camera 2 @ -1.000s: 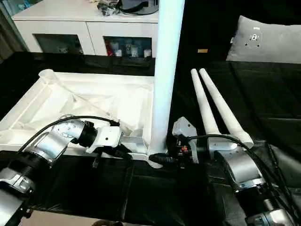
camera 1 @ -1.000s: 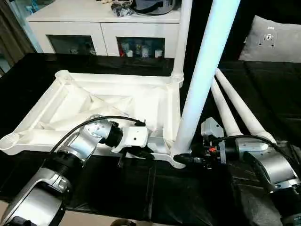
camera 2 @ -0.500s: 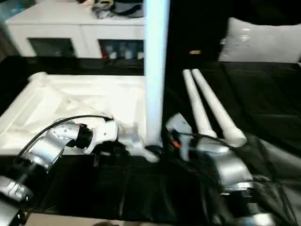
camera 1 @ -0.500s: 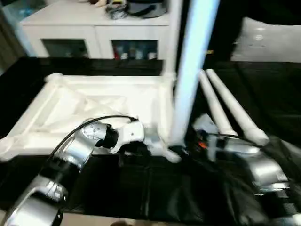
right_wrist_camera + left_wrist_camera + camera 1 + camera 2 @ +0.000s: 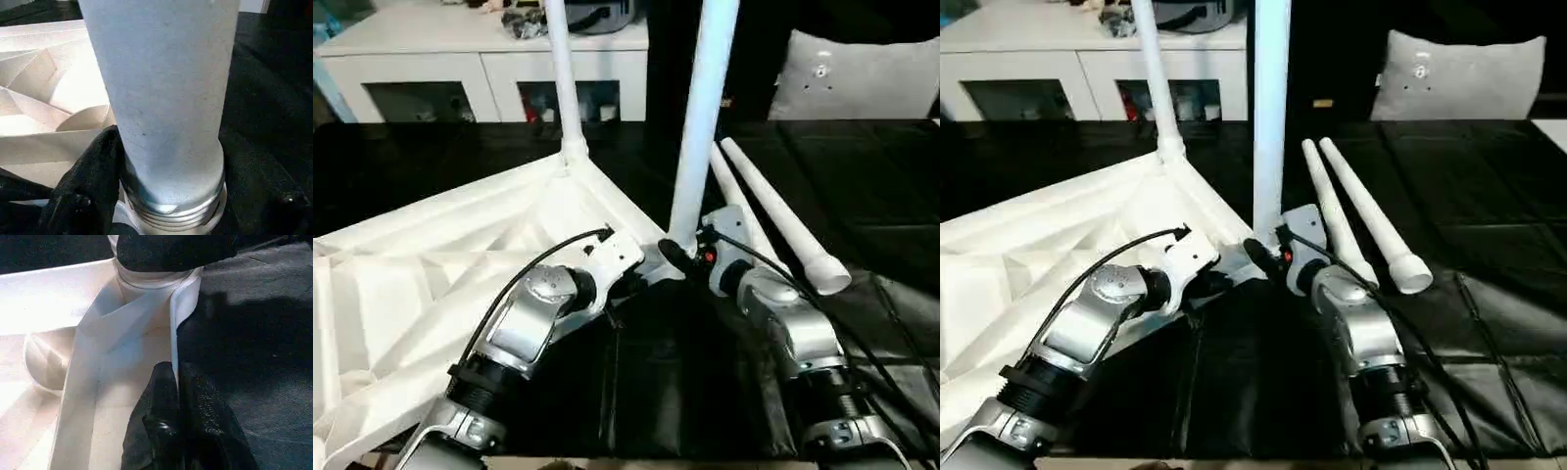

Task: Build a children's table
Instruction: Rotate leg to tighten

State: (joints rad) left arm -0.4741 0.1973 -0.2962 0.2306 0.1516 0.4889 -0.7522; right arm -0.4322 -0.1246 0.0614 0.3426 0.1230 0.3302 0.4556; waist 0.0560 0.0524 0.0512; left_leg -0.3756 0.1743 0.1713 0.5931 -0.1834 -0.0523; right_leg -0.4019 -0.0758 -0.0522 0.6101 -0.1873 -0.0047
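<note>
The white tabletop [image 5: 431, 264] lies upside down, ribs up, on a black surface. One white leg [image 5: 558, 69] stands in its far corner socket. A second leg [image 5: 703, 108] stands upright in the near corner socket, and my right gripper [image 5: 674, 253] is shut around its base. In the right wrist view that leg [image 5: 166, 98] rises between my black fingers [image 5: 88, 191], its threaded end seated in the socket. My left gripper [image 5: 631, 281] is shut on the tabletop's thin rim beside that corner; its fingers [image 5: 195, 406] pinch the rim wall. Two loose legs [image 5: 773, 211] lie side by side to the right.
A white cabinet [image 5: 480, 49] with clutter on top stands at the back. A grey cushion [image 5: 862, 73] rests at the back right. Black covering [image 5: 685, 392] spreads under my forearms toward the near edge.
The view has shifted. The tabletop has swung round: its far corner with the standing leg now sits further left, while the near corner stays between my grippers. Both grips hold.
</note>
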